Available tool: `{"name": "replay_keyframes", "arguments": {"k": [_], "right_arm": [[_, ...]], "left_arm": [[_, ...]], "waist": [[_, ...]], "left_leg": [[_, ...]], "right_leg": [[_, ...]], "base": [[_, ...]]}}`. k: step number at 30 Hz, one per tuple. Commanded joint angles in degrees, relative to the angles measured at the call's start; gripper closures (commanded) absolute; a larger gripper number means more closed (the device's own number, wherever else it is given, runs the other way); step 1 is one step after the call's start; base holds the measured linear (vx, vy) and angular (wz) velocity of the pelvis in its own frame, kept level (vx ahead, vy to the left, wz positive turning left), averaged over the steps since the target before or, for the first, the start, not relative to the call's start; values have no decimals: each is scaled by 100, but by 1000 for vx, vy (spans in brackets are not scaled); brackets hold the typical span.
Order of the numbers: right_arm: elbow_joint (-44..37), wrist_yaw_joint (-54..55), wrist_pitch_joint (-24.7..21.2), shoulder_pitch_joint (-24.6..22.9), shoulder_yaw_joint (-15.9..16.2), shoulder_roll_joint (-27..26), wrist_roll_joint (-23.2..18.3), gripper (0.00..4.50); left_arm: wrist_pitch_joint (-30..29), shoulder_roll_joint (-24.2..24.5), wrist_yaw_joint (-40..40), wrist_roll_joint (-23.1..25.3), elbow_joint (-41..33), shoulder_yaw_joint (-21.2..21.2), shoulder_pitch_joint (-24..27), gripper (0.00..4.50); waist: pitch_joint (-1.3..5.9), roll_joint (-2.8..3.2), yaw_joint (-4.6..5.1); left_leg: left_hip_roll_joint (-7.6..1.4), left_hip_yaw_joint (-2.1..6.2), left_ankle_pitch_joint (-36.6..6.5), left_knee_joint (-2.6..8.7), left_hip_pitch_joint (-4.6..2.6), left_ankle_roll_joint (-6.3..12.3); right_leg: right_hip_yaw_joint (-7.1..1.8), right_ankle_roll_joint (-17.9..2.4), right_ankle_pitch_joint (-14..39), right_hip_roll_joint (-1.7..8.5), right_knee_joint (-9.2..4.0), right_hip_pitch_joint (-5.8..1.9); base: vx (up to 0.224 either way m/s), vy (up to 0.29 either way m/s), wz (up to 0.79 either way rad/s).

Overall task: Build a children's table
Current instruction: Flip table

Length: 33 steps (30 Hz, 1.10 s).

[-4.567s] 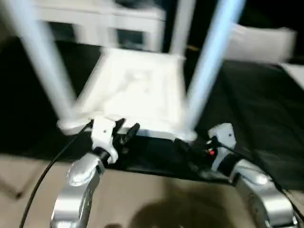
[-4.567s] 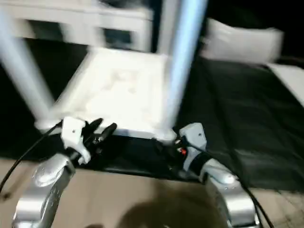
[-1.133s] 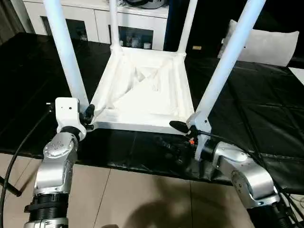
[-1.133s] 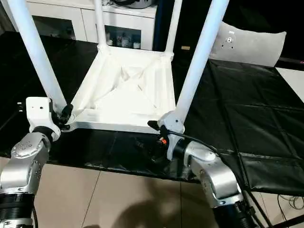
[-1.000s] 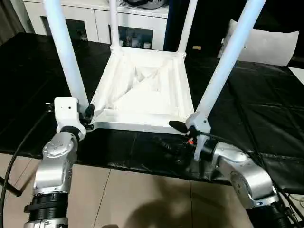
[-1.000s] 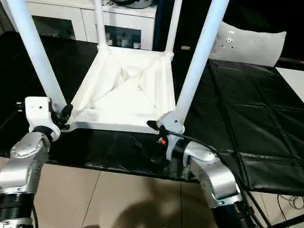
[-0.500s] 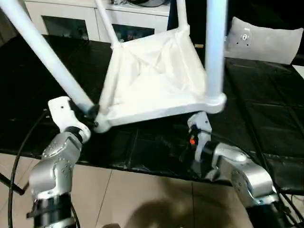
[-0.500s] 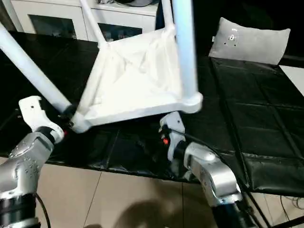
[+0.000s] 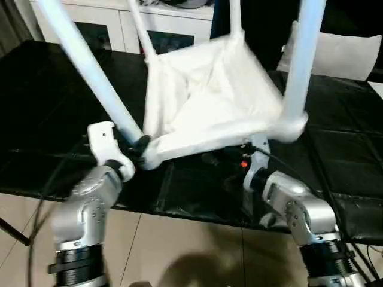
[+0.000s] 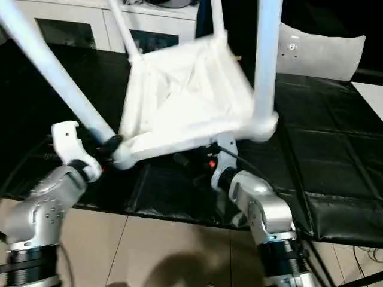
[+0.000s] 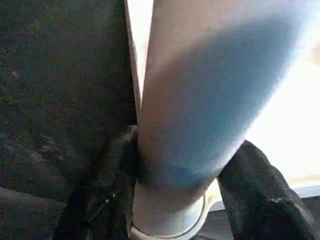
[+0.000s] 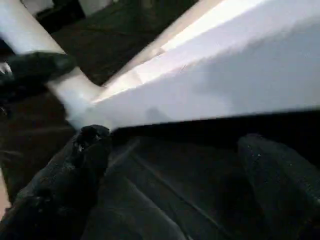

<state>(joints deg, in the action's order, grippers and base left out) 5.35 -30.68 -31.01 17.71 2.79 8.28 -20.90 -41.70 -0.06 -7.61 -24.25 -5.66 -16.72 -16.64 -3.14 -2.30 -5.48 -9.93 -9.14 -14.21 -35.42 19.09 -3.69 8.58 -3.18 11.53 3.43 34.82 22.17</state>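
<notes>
The children's table is upside down and tilted on the black work table, its white ribbed tabletop raised at the near right corner. The legs point up; the near left leg leans left and the near right leg stands almost upright. My left gripper is shut on the base of the near left leg, with a black finger on each side. My right gripper is open under the raised near edge of the tabletop, its fingers spread wide and holding nothing.
The black-covered work table runs off to the right, its front edge just before my forearms, with tiled floor below. A white cabinet with glass doors stands behind it. A pale cushion lies at the back right.
The children's table has tipped: its near right corner rose off the black cover and the whole piece swung right. My left gripper moved right, still on the leg. My right gripper now sits under the middle of the near edge.
</notes>
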Motion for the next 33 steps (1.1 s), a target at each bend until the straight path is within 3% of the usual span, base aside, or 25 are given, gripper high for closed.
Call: {"name": "replay_keyframes", "arguments": {"k": [1, 13, 15, 17, 18, 20, 21, 25, 28, 30, 31, 33], "right_arm": [[-78, 1, -45, 2, -108, 25, -99, 0], [1059, 569, 825, 716, -825, -617, -350, 0], [1475, 729, 1150, 989, -1120, -799, -515, 0], [1625, 771, 1261, 1084, -1219, -851, -548, 0], [1849, 863, 1411, 1241, -1442, -956, -679, 0], [1931, 891, 1456, 1302, -1527, -994, -739, 0], [2295, 817, 1535, 1598, -1907, -1155, -1154, 0], [2568, 504, 1516, 1862, -2153, -1291, -1610, 0], [2838, 570, 1505, 2088, -2375, -1366, -1814, 38], [3080, 630, 1532, 2246, -2460, -1362, -1806, 43], [3105, 618, 1541, 2263, -2466, -1363, -1808, 70], [3314, 556, 1536, 2401, -2556, -1350, -1861, 79]], "left_arm": [[-156, -234, -81, -637, 30, -46, -164, 250], [-452, -227, -294, -598, -41, 281, -109, 250], [-483, -222, -303, -601, -27, 300, -122, 250], [-493, -218, -312, -592, -20, 309, -129, 250], [-499, -202, -332, -569, -16, 342, -135, 250], [-501, -190, -341, -555, -13, 360, -139, 250], [-482, -112, -398, -449, 0, 485, -140, 250], [-381, 167, -550, -133, 10, 832, -74, 250], [-375, 264, -643, -53, -5, 977, -12, 250], [-379, 245, -636, -76, -22, 954, 2, 250], [-376, 244, -637, -77, -24, 952, 4, 250], [-335, 276, -646, -91, -21, 966, 19, 250]], "waist": [[329, -22, 15], [322, -42, 21], [326, -48, 23], [339, -57, 23], [339, -52, 20], [341, -54, 17], [343, -47, 21], [394, -40, 15], [432, -42, 32], [431, -53, 42], [421, -50, 40], [410, -50, 35]], "left_leg": [[-439, 157, 182, 446, 80, 377], [-428, 127, 256, 450, 64, 394], [-436, 126, 280, 450, 54, 392], [-426, 120, 325, 441, 47, 391], [-428, 119, 370, 440, 56, 412], [-428, 120, 428, 435, 58, 435], [-432, 120, 429, 439, 54, 453], [-419, 123, 738, 396, 73, 618], [-416, 120, 1224, 343, 88, 848], [-393, 102, 1276, 325, 115, 935], [-394, 94, 1199, 325, 123, 965], [-396, 87, 1049, 332, 123, 936]], "right_leg": [[-535, -476, 1105, 677, -459, -330], [-544, -591, 1035, 694, -437, -326], [-547, -604, 982, 694, -424, -322], [-544, -626, 926, 692, -410, -320], [-549, -636, 852, 691, -393, -322], [-548, -630, 780, 688, -382, -325], [-552, -655, 729, 693, -363, -314], [-547, -714, 308, 674, -288, -326], [-538, -947, -297, 670, -188, -302], [-536, -1045, -368, 672, -181, -307], [-529, -1048, -246, 672, -202, -306], [-527, -1001, -7, 674, -228, -308]], "base": [[0, 0, 0], [0, 0, 0], [0, 0, 0], [0, 0, 0], [0, 0, 0], [0, 0, 0], [0, 0, 0], [0, 0, 0], [0, 0, 0], [0, 0, 0], [0, 0, 0], [0, 0, 0]]}}
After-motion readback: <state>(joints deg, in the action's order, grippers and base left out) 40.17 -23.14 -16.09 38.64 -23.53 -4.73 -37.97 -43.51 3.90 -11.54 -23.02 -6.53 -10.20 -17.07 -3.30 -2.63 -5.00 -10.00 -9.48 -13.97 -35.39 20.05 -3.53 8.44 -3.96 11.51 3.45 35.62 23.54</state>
